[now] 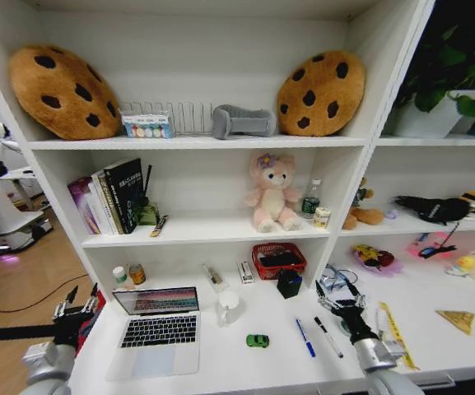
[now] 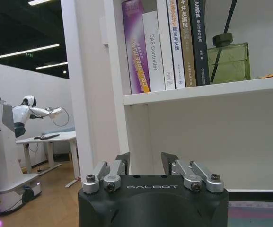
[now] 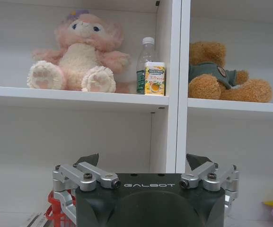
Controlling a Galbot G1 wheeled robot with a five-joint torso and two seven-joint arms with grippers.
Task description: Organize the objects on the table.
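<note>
A silver laptop (image 1: 159, 329) lies open on the white table (image 1: 245, 362), at its left. Right of it are a white mug (image 1: 228, 306), a tiny green toy car (image 1: 258, 340), a blue pen (image 1: 305, 336) and a black pen (image 1: 328, 336). A small green-and-white bottle (image 1: 120, 276) stands behind the laptop. My left gripper (image 1: 76, 309) (image 2: 145, 163) hovers open and empty just off the table's left end, beside the laptop. My right gripper (image 1: 340, 296) (image 3: 145, 161) is open and empty above the table, just right of the black pen.
A shelf unit rises behind the table, with books (image 1: 109, 196) (image 2: 167, 45), a pink plush (image 1: 272, 193) (image 3: 77, 54), cookie cushions (image 1: 62, 90) and a red basket (image 1: 279, 259). A black box (image 1: 288, 282) sits near the mug. More clutter lies to the right (image 1: 459, 321).
</note>
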